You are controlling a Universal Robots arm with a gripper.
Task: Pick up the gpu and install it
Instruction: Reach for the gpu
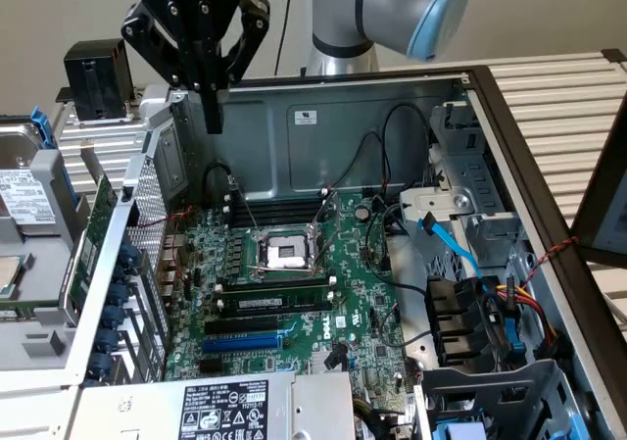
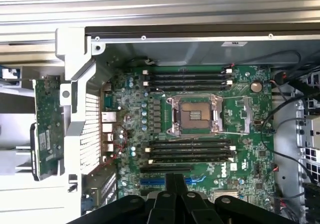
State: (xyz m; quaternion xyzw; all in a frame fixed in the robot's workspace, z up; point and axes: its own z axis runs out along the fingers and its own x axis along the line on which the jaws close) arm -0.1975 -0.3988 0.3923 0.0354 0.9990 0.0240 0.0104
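Note:
The gpu (image 1: 90, 249) is a green circuit board standing on edge just outside the open computer case, against its perforated rear panel, at the exterior view's left. From the wrist camera the gpu (image 2: 48, 126) lies beside the case's silver rear bracket, with a dark edge along its outer side. My gripper (image 1: 214, 117) hangs shut and holds nothing, above the case's rear corner, higher than the gpu and off to the right of it in the exterior view. The black fingers (image 2: 169, 186) press together over the motherboard (image 2: 200, 134).
The motherboard (image 1: 294, 283) carries an open CPU socket (image 1: 287, 254) and memory sticks (image 1: 274, 293). A power supply (image 1: 255, 406) sits at the front, and drive bays with blue and red cables (image 1: 480, 303) at the right. A hard drive (image 1: 24, 190) and a black box (image 1: 98, 77) stand outside at the left.

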